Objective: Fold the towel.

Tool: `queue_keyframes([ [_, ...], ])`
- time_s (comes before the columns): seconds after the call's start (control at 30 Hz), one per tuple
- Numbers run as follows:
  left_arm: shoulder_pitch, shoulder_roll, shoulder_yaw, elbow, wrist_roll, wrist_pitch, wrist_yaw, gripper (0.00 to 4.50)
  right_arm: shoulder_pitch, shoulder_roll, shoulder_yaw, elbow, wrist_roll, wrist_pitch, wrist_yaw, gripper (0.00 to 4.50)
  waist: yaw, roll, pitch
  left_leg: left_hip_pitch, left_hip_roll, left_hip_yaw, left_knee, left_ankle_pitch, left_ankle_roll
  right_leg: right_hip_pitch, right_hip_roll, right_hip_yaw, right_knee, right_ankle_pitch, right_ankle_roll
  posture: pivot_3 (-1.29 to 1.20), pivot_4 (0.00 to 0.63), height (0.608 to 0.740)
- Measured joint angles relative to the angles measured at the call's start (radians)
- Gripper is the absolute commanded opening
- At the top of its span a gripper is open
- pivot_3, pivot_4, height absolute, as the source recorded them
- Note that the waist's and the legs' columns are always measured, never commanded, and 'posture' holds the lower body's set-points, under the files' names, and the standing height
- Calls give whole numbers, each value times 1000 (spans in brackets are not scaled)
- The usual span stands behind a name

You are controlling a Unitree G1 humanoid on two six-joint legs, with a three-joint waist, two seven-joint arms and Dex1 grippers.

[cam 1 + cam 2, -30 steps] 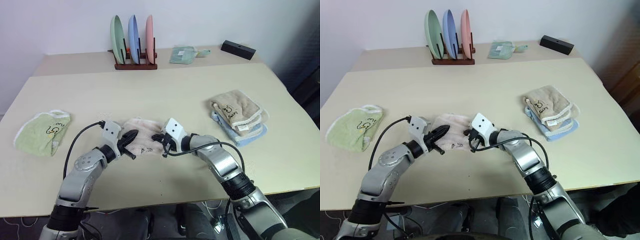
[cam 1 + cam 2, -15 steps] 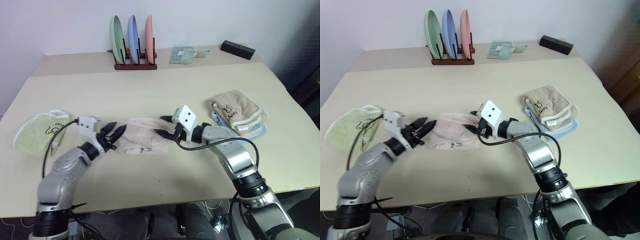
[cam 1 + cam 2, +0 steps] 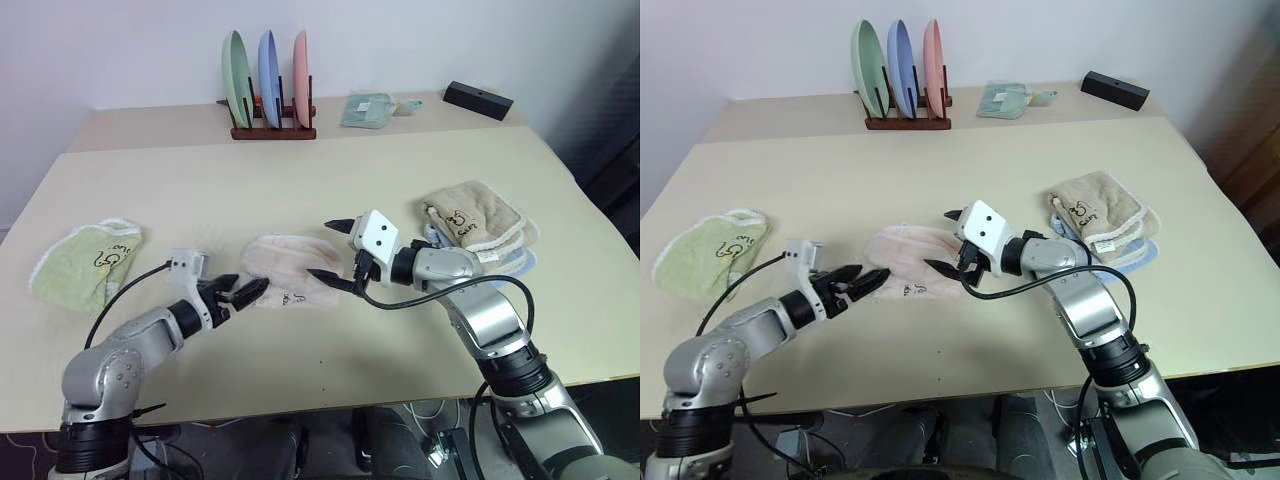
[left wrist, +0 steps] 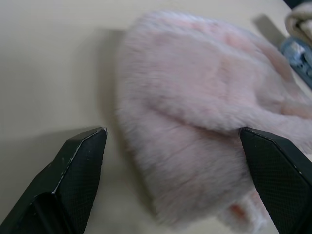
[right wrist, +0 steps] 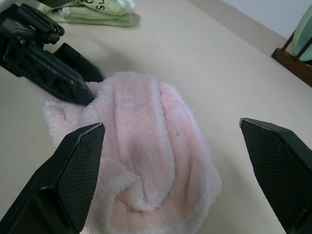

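Lying bunched between both wide-open, empty grippers, the towel (image 3: pixel 288 271) has the left gripper (image 3: pixel 240 291) beside its near-left edge, the right gripper (image 3: pixel 333 252) hovering alongside.

I see the towel (image 3: pixel 288 272) mid-table (image 3: pixel 300 180), between a towel at left (image 3: pixel 85 263) and a stack at right (image 3: pixel 478 232), the rack (image 3: pixel 268 110) behind.

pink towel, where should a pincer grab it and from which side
Probably the pink towel by its near edge, the one with the dark logo. It lies loosely bunched on the table, so that edge is reachable low from the robot's side, where both open pincers already flank it.
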Motion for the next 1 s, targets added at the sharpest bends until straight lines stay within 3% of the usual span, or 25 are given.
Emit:
queue_keyframes([
  [0.07, -14, -29, -26, 10, 7, -5, -2, 3646, 7, 0, 7, -14, -6, -3, -1, 4500, 2, 0, 0, 0, 0, 0, 0, 0, 0, 0, 0, 0, 0, 0, 0, 0, 150, 740],
  [0.3, -28, -102, -53, 32, 10, -6, 17, 157, 40, -5, 22, -35, -28, -4, -8, 4500, -1, 0, 0, 0, 0, 0, 0, 0, 0, 0, 0, 0, 0, 0, 0, 0, 150, 740],
  [0.6, -7, -139, -8, 18, 11, -85, 31, 68, 36, -13, 20, -51, -39, -8, -16, 4500, -1, 0, 0, 0, 0, 0, 0, 0, 0, 0, 0, 0, 0, 0, 0, 0, 150, 740],
  [0.77, -91, -146, 191, 27, 5, -206, 155, 68, 3, -13, -1, -37, -42, -24, -30, 4500, -1, 0, 0, 0, 0, 0, 0, 0, 0, -1, 0, 0, 0, 0, 0, 0, 150, 740],
  [1.0, -207, -9, 484, 154, 15, -356, 306, 68, -3, -19, -8, -19, -47, -41, -27, 4500, -1, -1, 0, 0, 0, 0, 0, 0, 0, -1, 0, 0, -1, 0, 0, 0, 150, 740],
])
